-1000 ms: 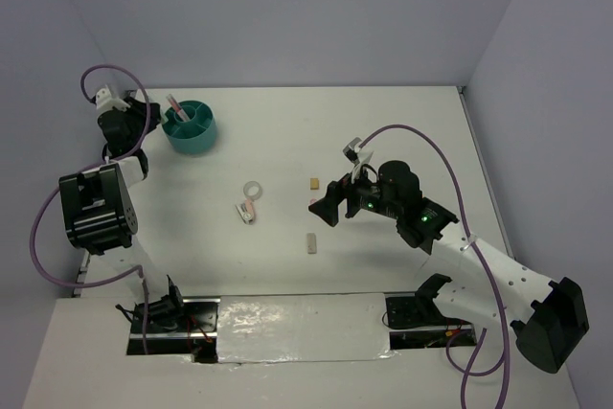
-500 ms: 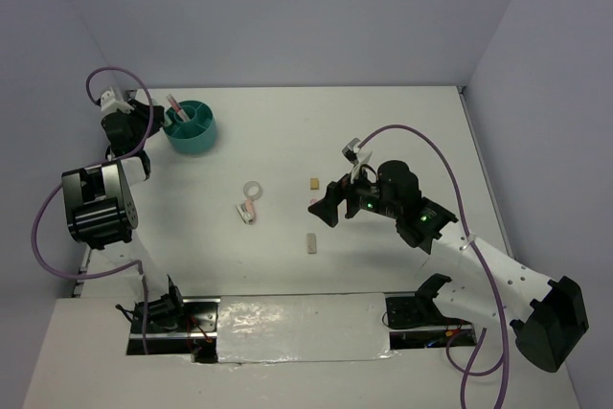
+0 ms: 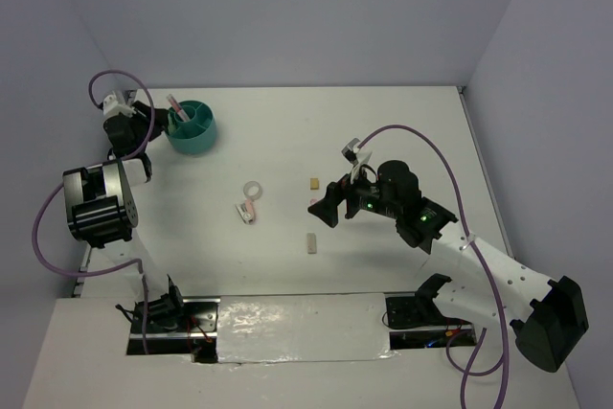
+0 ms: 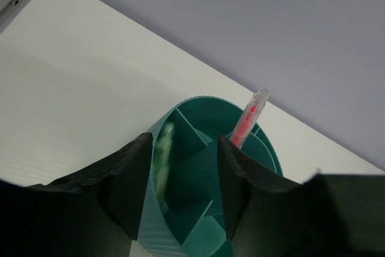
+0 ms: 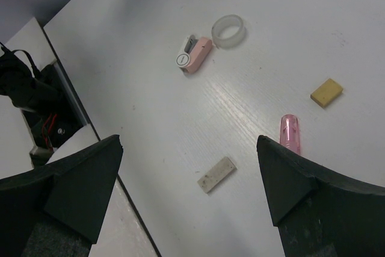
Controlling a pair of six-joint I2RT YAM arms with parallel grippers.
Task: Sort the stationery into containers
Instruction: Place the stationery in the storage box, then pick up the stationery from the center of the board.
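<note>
Both apart: left end effector (image 4: 184,142) straddles teal cup (image 4: 157,233) rim, maybe touching; right end effector (image 5: 189,142) above mid-table (image 5: 150,58).

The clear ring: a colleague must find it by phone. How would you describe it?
On the white table, look mid-table, between the teal cup and the right tool. The clear ring lies flat beside a pink oblong piece; unlike its neighbours, it is round and see-through.

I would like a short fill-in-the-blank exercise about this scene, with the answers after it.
The pen standing in the teal cup is ____. The oblong piece in another compartment is pale ____. The right gripper is ____, holding nothing.
Answers: pink; green; open.
</note>
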